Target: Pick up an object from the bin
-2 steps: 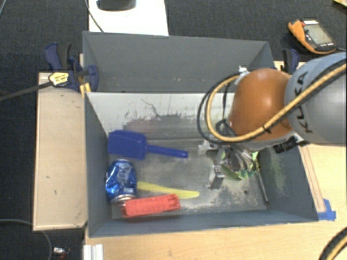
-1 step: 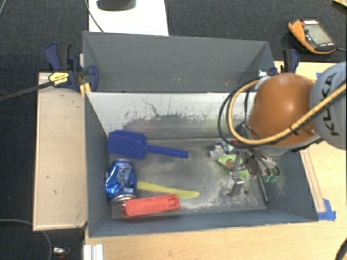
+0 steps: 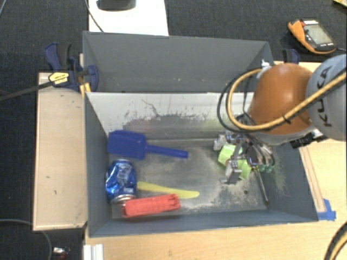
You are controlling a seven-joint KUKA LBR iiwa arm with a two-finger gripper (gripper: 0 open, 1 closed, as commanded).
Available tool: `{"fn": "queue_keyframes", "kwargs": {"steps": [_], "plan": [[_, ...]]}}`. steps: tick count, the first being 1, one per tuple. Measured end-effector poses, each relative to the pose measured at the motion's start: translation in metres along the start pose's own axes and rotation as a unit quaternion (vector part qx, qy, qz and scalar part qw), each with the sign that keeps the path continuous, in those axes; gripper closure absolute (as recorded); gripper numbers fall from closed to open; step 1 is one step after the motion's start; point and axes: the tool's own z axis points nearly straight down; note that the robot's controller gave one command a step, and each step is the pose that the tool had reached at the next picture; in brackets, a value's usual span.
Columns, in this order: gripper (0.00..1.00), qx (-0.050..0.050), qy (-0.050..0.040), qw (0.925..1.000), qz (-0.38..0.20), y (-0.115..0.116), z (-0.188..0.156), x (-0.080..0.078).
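Observation:
My gripper (image 3: 233, 173) hangs low at the right side of the bin, under the arm's orange cover. A bright green thing (image 3: 225, 155) lies right at it, with green showing on both sides of the gripper's metal tip. Part of the green thing is hidden by the gripper, and I cannot tell whether it is held. A thin dark rod (image 3: 262, 187) lies on the floor just right of the gripper.
On the left half of the bin lie a blue scoop (image 3: 133, 145) with its handle pointing right, a crushed blue can (image 3: 120, 180), a flat yellow strip (image 3: 168, 190) and a red block (image 3: 152, 205) along the front wall.

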Motion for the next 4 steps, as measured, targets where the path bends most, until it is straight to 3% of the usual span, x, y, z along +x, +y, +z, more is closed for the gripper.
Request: {"fn": "queue_keyframes", "kwargs": {"steps": [1, 2, 3, 4], "plan": [[0.0, 0.001, -0.0012, 0.9989, -0.047, -0.034, 0.008, -0.024], [1.0, 0.0, -0.0025, 0.9999, 0.017, -0.102, -0.109, 0.026], [0.0, 0.0, -0.0025, 0.9998, 0.018, -0.102, -0.109, 0.026], [0.0, 0.0, -0.0025, 0.9998, 0.018, -0.102, -0.109, 0.026]]}}
